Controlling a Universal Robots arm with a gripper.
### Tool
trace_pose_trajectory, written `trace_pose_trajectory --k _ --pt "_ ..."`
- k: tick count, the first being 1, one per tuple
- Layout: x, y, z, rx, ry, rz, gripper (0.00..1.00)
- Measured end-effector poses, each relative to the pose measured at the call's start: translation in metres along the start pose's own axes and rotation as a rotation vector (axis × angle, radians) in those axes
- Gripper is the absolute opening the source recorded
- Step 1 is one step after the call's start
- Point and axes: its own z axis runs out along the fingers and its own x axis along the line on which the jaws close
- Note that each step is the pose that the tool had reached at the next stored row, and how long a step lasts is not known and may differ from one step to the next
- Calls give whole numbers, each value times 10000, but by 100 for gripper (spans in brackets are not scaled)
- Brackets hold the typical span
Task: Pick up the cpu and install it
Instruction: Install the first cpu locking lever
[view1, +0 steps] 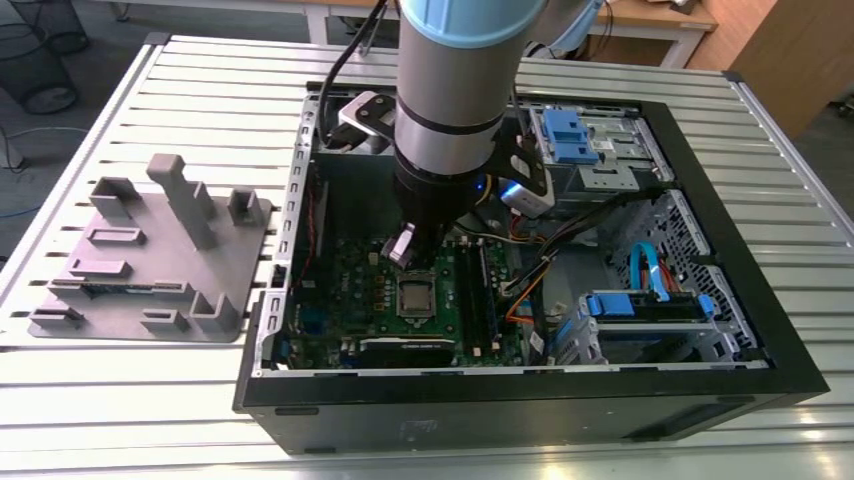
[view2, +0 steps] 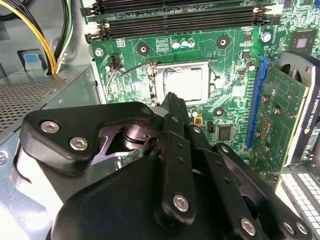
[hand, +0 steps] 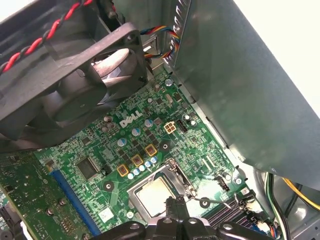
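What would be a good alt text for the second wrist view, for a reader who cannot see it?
The black gripper hangs just over the green motherboard, its tip at the edge of the metal socket frame, where the silvery cpu lies flat. Long black memory slots run along one side of the board, and yellow and black cables hang beside it.

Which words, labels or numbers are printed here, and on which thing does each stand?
Green board: white maker's logo, a brand name, left unquoted.
Graphics card: edge label with brand print, left unquoted.
Small white markings across the board: too small to read.
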Motion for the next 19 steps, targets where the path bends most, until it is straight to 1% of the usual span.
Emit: trace_pose_trajectory --k 2,3,6,7,11,13,16,19 --pt "0 0 -11 0 3 0 11" --pt "0 1 -20 -3 -4 0 11" --pt "-2 2 -60 -11 -18 0 11" --pt "-2 2 -71 -18 -32 -1 11" --pt "-3 4 -80 -93 -178 -2 11" --pt "-9 6 -79 -113 -227 -5 11" --pt "-20 15 -79 -122 -256 -5 11" --pt "-25 19 -99 -123 -258 -5 11"
